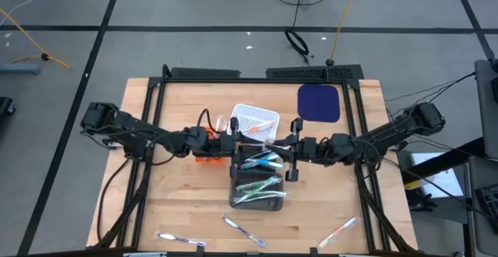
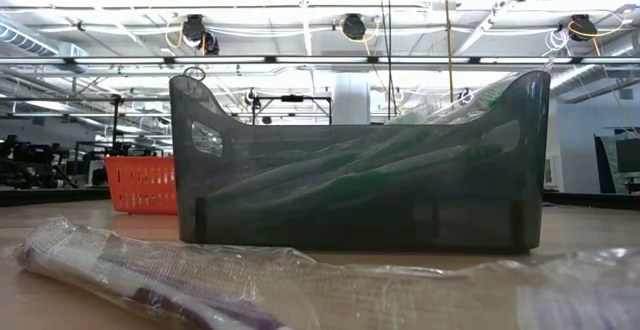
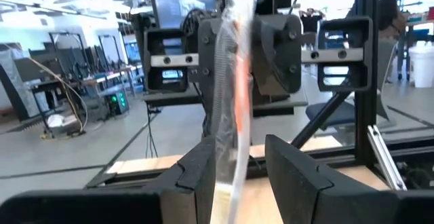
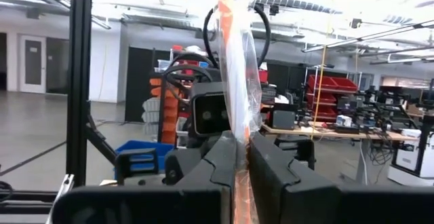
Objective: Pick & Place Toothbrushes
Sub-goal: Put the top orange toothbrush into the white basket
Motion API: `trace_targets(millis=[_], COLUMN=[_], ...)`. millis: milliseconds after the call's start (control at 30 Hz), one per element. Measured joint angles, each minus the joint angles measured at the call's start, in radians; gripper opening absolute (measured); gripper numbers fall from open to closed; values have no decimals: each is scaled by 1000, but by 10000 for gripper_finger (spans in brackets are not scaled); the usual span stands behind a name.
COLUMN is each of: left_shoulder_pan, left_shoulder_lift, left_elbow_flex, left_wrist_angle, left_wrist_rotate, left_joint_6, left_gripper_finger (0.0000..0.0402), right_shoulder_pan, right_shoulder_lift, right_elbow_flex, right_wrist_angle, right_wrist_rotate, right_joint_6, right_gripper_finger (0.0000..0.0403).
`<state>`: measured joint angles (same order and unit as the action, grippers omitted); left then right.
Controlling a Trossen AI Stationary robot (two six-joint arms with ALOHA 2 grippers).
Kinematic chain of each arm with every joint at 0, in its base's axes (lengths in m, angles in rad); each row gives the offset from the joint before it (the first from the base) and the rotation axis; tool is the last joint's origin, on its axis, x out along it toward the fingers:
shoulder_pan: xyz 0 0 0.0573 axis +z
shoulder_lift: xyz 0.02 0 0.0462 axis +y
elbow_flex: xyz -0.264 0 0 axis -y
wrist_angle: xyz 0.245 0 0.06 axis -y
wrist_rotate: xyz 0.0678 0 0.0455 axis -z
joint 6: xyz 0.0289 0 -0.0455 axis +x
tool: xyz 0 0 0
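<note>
An orange toothbrush in a clear wrapper (image 4: 234, 81) stands upright between my two grippers, above the dark grey bin (image 1: 257, 188), which holds several toothbrushes. My right gripper (image 4: 243, 163), reaching in from the table's right (image 1: 274, 146), is shut on it. My left gripper (image 3: 237, 176) comes from the table's left (image 1: 246, 144) and is open. Its fingers stand on either side of the same toothbrush (image 3: 234, 108); a gap shows on one side, and whether the other finger touches the wrapper I cannot tell. Three wrapped toothbrushes (image 1: 180, 240) (image 1: 245, 232) (image 1: 338, 232) lie flat near the table's front edge. My right gripper pinches the wrapped orange toothbrush between its two fingers, on a low stretch of it (image 4: 239, 153). The fingers come about level from the table's right and lie across it. Most of the toothbrush rises above the fingers, upright and lifted clear of the bin.
A white mesh basket (image 1: 255, 119) stands just beyond the bin, and an orange basket (image 1: 205, 154) is under my left arm. A dark blue mat (image 1: 319, 103) lies at the far right. In the low view a purple wrapped toothbrush (image 2: 150, 282) lies in front of the bin (image 2: 360, 160).
</note>
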<state>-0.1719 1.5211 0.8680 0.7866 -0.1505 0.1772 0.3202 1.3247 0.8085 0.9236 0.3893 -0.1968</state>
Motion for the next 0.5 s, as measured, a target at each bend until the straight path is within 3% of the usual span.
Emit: trace_targets(millis=[300,500], left_shoulder_pan=[8,26], left_shoulder_lift=[3,86], left_elbow_flex=[0,7], left_wrist_angle=[54,152], left_wrist_rotate=[-7,-7], left_joint_6=[4,2], left_gripper_finger=[129,129], right_shoulder_pan=[-34,-54], right_shoulder_lift=[0,0], right_elbow_flex=[0,0], right_wrist_angle=[2,0], right_wrist_rotate=[-19,-53], right_joint_6=[31,54], right_gripper_finger=[14,14])
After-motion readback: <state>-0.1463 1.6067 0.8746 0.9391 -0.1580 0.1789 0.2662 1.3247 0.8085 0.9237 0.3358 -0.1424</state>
